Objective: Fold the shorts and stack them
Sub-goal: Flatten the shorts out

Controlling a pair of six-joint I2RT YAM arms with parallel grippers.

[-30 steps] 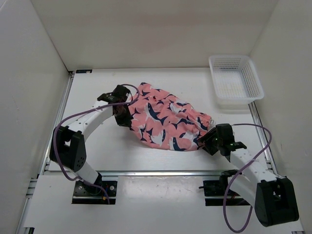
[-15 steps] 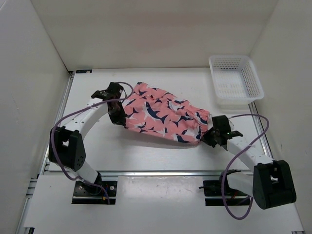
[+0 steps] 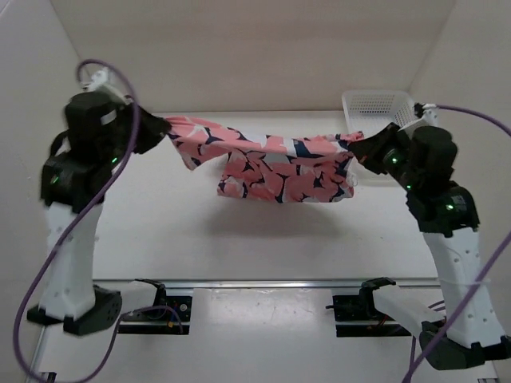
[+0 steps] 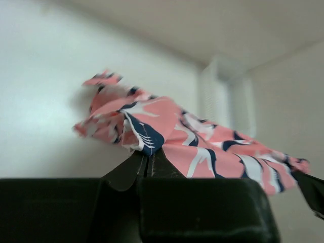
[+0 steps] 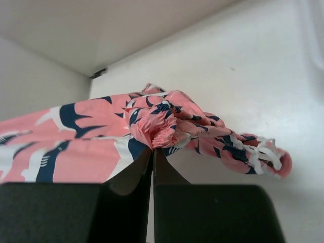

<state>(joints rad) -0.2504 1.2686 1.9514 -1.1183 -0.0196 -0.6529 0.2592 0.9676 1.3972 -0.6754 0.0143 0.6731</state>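
Note:
The coral-pink shorts (image 3: pixel 275 166) with navy and white shark shapes hang stretched in the air between both raised arms, their middle sagging above the table. My left gripper (image 3: pixel 164 126) is shut on the shorts' left end; its wrist view shows the cloth (image 4: pixel 202 139) pinched at the fingertips (image 4: pixel 149 158). My right gripper (image 3: pixel 357 146) is shut on the right end, where gathered fabric (image 5: pixel 162 124) bunches at the closed tips (image 5: pixel 153 151) and a loose bit trails off to the right.
A white mesh basket (image 3: pixel 383 108) stands at the back right, partly hidden behind the right arm. White walls close in the table on three sides. The shorts' shadow falls on the table (image 3: pixel 263 239) below them.
Both arms have risen from the table and moved apart, lifting the shorts from a crumpled heap into a taut span. The right gripper closed on the fabric's right end.

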